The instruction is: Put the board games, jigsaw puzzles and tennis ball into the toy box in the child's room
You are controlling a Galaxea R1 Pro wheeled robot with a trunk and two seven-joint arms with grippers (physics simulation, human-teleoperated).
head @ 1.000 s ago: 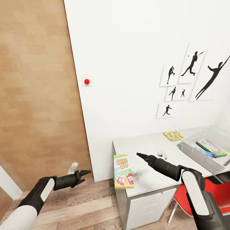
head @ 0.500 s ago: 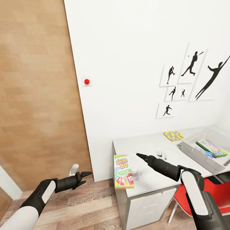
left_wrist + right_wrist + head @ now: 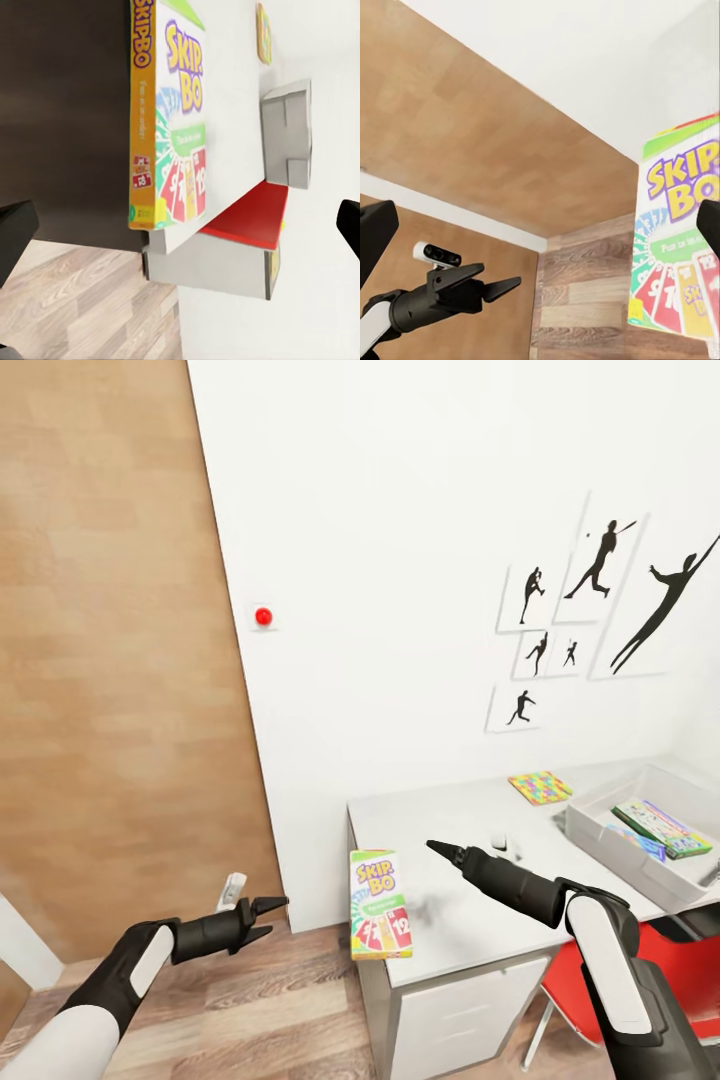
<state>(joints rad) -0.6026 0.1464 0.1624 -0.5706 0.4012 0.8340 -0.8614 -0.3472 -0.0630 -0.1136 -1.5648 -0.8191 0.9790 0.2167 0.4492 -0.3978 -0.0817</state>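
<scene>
The Skip-Bo board game (image 3: 380,903) lies flat on the table's (image 3: 470,920) front left corner, slightly past the edge. My right gripper (image 3: 440,849) hovers open just right of it, empty; the right wrist view has the box (image 3: 679,240) ahead. My left gripper (image 3: 264,916) hangs open over the floor, left of the table, facing the box's side (image 3: 142,112). At the right stands the toy box (image 3: 600,838) holding a green-edged board game (image 3: 665,828) and a blue one (image 3: 640,844). One jigsaw puzzle (image 3: 541,787) lies left of it. The tennis ball is out of view.
The small pale thing beyond my right gripper is its wrist camera. A red chair (image 3: 590,970) is tucked under the table at the right. A red wall button (image 3: 263,617) and silhouette pictures (image 3: 600,600) hang on the white wall. Wood panelling (image 3: 110,660) stands left.
The whole view has shifted slightly, so the camera moved. My left gripper has sunk a little and edged toward the table. The Skip-Bo box and right gripper keep their places.
</scene>
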